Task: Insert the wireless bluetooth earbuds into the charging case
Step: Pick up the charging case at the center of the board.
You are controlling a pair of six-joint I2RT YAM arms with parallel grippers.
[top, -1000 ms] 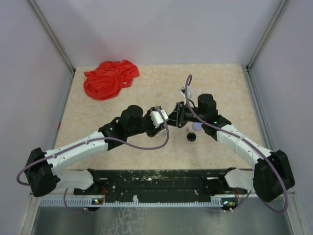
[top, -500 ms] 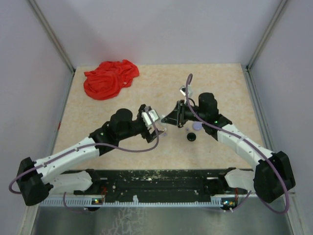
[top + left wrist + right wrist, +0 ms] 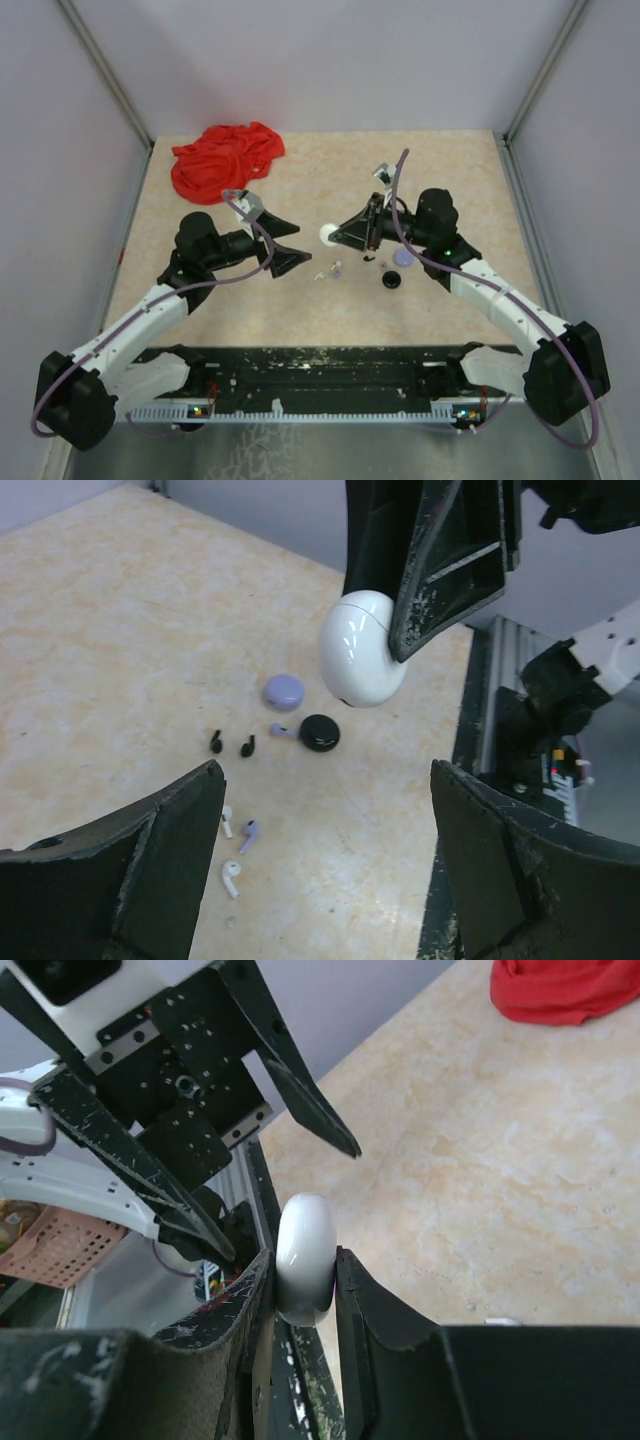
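Note:
My right gripper (image 3: 334, 236) is shut on a white round charging case (image 3: 327, 236), pinched edge-on between both fingers (image 3: 306, 1258) above the table, its lid closed. My left gripper (image 3: 298, 246) stands open and empty, a short way left of the case (image 3: 362, 650). On the table below lie the earbuds: two white ones (image 3: 231, 877), a lavender one (image 3: 249, 834), two black ones (image 3: 215, 741) and another lavender one (image 3: 280, 730) beside the black case.
A lavender round case (image 3: 283, 691) (image 3: 402, 257) and a black round case (image 3: 320, 732) lie on the table under the right arm. A red cloth (image 3: 225, 160) is bunched at the far left corner. Walls enclose the table.
My left gripper opened, let go of the white case and drew back to the left. My right gripper tightened on the case and holds it alone.

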